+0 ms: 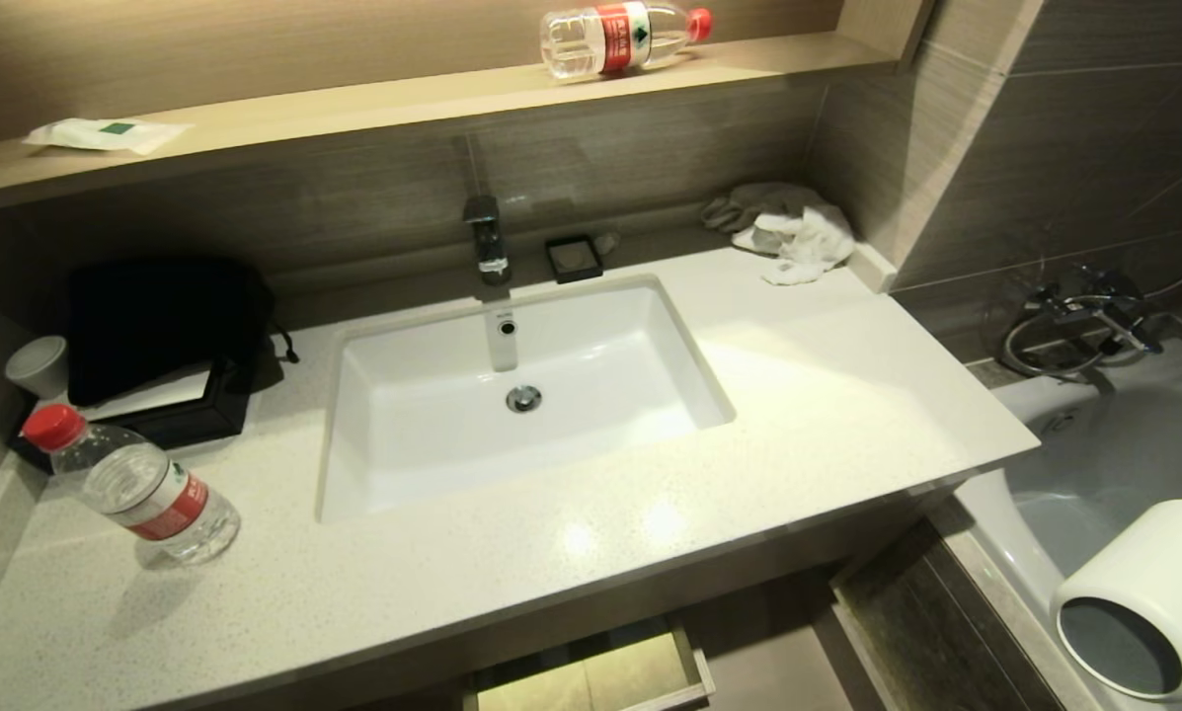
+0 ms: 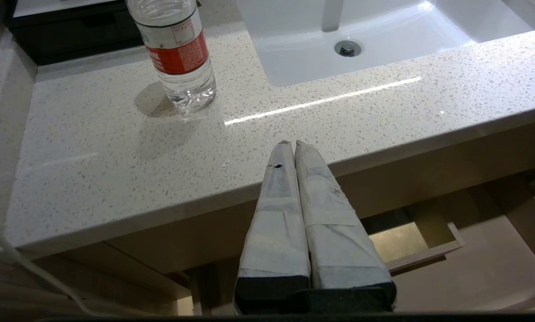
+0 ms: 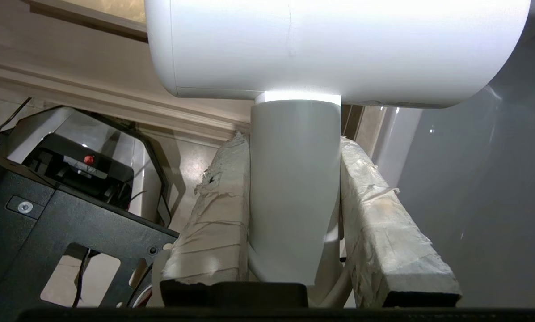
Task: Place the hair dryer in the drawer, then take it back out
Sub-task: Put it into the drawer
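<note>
Speckled pale stone forms the vanity counter (image 1: pixel 798 415). At its left end a clear plastic water bottle with a red cap (image 1: pixel 136 484) stands upright; its red label's print is too small to read. Further right lies the white rectangular sink (image 1: pixel 403 434), and a second red-labelled bottle (image 1: pixel 620 38) lies on the shelf above. Below the counter's front edge the light-brown wood-grain drawer (image 1: pixel 694 664) stands open. The left gripper (image 2: pixel 292 144), jaws pressed together and empty, hangs before the counter edge. At far right, over the bathtub (image 1: pixel 1094 464), the right gripper (image 3: pixel 294 143) clasps the white fat-barrelled hair dryer (image 1: pixel 1143 592) by its slim handle.
</note>
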Available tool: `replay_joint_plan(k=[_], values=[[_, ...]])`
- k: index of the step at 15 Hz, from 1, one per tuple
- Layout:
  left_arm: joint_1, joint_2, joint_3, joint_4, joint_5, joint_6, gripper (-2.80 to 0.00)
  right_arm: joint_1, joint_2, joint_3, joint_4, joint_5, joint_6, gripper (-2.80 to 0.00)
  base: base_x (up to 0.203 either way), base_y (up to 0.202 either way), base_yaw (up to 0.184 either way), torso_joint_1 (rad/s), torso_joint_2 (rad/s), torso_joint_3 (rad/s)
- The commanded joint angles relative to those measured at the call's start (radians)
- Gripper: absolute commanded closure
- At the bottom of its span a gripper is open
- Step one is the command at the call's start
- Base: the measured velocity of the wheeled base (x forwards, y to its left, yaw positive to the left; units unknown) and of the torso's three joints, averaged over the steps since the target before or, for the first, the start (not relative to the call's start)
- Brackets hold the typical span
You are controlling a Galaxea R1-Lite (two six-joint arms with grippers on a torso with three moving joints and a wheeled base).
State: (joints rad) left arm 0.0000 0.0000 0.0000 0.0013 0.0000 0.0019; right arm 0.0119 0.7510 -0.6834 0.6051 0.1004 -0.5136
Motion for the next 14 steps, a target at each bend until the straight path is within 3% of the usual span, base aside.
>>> replay_joint_plan(k=[1,14], values=[[0.000,0.000,0.000,0.000,0.000,0.000,0.00,0.000,-0.012,0.002,0.004,0.001,-0.003,0.00,0.000,0.000,0.000,-0.292,0.27,-0.028],[0.000,0.000,0.000,0.000,0.000,0.000,0.00,0.002,-0.029,0.034,0.008,0.004,-0.005,0.00,0.000,0.000,0.000,-0.330,0.20,-0.122]])
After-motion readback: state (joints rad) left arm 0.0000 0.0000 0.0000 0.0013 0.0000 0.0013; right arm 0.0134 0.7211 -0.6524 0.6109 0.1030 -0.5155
